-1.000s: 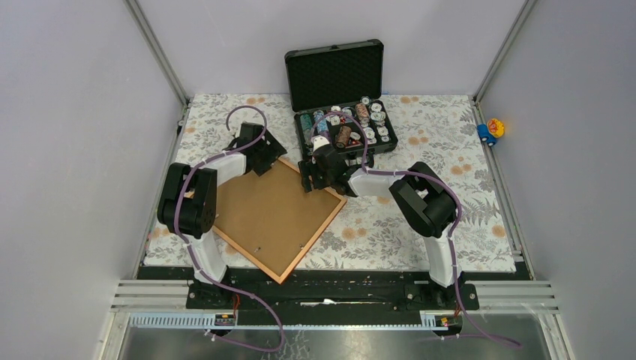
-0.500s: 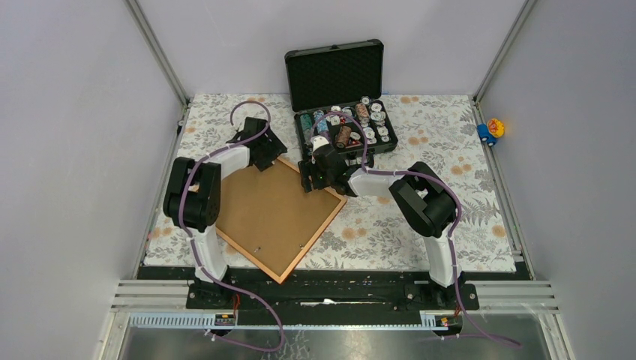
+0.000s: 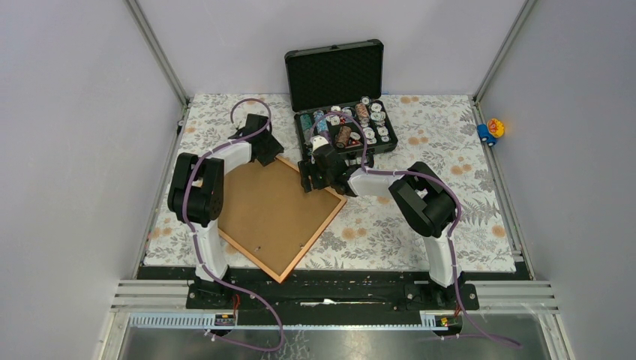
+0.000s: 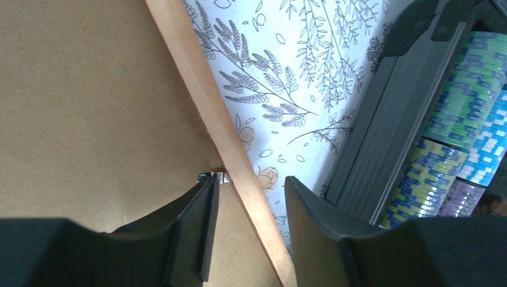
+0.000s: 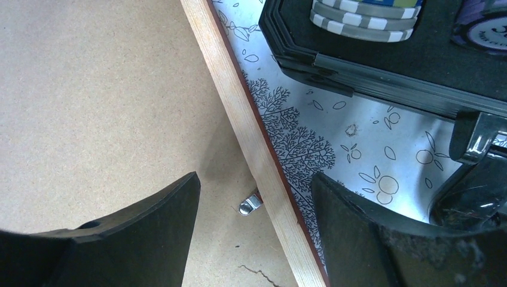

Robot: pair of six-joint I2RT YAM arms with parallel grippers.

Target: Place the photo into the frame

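Observation:
The frame (image 3: pixel 315 238) lies face down at the centre-left of the table, with the brown backing board (image 3: pixel 270 210) set in it. The photo is not visible in any view. My left gripper (image 3: pixel 273 155) is at the frame's far corner. In the left wrist view it (image 4: pixel 248 185) is open, astride the wooden edge (image 4: pixel 203 101), one fingertip (image 4: pixel 206 191) touching a metal tab (image 4: pixel 214 176). My right gripper (image 3: pixel 307 182) is at the frame's far-right edge. In the right wrist view it (image 5: pixel 256 179) is open, astride the edge (image 5: pixel 239 113), with a metal tab (image 5: pixel 251 203) between the fingers.
An open black hard case of chips (image 3: pixel 345 127) stands just behind the frame, close to both grippers; it also shows in the left wrist view (image 4: pixel 382 119) and the right wrist view (image 5: pixel 382 66). A small toy (image 3: pixel 491 129) lies beyond the table's right edge.
My left arm has shifted, and its gripper has moved a little farther back along the frame's far corner. The right arm and the frame have not moved.

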